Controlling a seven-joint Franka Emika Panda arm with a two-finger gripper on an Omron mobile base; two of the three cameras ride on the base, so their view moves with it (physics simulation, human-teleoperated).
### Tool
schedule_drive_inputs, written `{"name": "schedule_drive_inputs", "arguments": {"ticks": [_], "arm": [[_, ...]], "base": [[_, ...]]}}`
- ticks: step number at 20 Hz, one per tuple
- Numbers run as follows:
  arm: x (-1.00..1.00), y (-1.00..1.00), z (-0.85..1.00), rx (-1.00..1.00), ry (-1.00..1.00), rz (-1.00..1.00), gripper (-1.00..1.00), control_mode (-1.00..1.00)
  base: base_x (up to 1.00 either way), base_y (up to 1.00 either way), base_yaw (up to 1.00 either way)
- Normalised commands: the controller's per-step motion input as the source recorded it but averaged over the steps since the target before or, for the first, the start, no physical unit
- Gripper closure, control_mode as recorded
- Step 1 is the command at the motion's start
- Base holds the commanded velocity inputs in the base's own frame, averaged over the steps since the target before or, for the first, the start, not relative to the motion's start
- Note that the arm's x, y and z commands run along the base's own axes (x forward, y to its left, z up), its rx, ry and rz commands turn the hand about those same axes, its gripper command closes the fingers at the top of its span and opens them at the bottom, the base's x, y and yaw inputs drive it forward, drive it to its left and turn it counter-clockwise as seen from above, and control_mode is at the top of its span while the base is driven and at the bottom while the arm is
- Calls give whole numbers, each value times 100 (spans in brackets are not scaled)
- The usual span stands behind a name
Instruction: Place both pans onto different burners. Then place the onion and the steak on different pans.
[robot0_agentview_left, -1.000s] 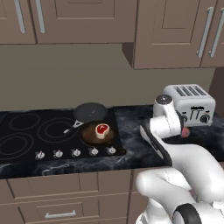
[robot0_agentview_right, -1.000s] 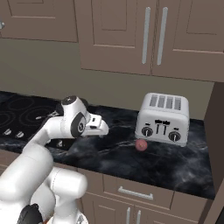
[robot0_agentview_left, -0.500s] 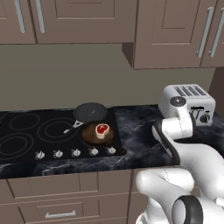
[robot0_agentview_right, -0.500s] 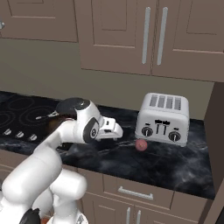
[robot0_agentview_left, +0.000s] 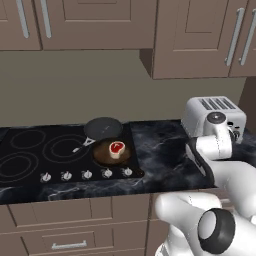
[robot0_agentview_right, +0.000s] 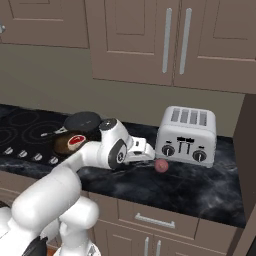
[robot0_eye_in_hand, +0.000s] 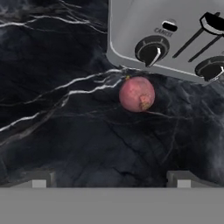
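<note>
"CANCEL" readable in small letters on the toaster (robot0_eye_in_hand: 175, 35) face, above one dark knob; no other writing legible.

Gripper (robot0_eye_in_hand: 111, 179) spread wide, holding nothing; two finger tips (robot0_eye_in_hand: 39, 179) low in the hand view, well apart. Onion (robot0_eye_in_hand: 137, 94) ahead of the fingers and roughly between their lines, nearer the right one, not touching either. Resting on the dark marbled counter (robot0_eye_in_hand: 52, 87), just in front of the toaster's lower edge, close below the knob.

From the right base view: gripper (robot0_agentview_right: 150, 152) low over the counter, pointing at the onion (robot0_agentview_right: 160, 166), with a small gap left between them. Behind the hand, far from the fingers: steak (robot0_agentview_right: 76, 140) lying in the brown pan (robot0_agentview_right: 66, 145), dark pan (robot0_agentview_right: 82, 121) just beyond it, both on the black cooktop (robot0_agentview_right: 20, 132).

From the left base view: burners (robot0_agentview_left: 30, 150) as ringed circles, a row of silver knobs (robot0_agentview_left: 86, 174) along the front, steak (robot0_agentview_left: 116, 148) in the brown pan (robot0_agentview_left: 102, 155), dark pan (robot0_agentview_left: 103, 128) with thin handle touching or nearly touching behind it. Toaster (robot0_agentview_left: 212, 117) partly hidden by the wrist.
</note>
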Motion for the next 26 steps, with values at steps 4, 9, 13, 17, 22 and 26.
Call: {"name": "schedule_drive_inputs", "arguments": {"ticks": [4,9,13,17,22,26], "arm": [[3,-37,0,-2,0,0,-100,-100],[8,-20,-1,-1,0,0,-100,-100],[4,-5,0,0,-2,0,-100,-100],[0,-2,-4,0,-4,0,-100,-100],[3,-9,-17,-1,-3,0,-100,-100],[1,-9,-19,-2,-6,0,-100,-100]], "base": [[0,0,0],[0,0,0],[0,0,0],[0,0,0],[0,0,0],[0,0,0]]}}
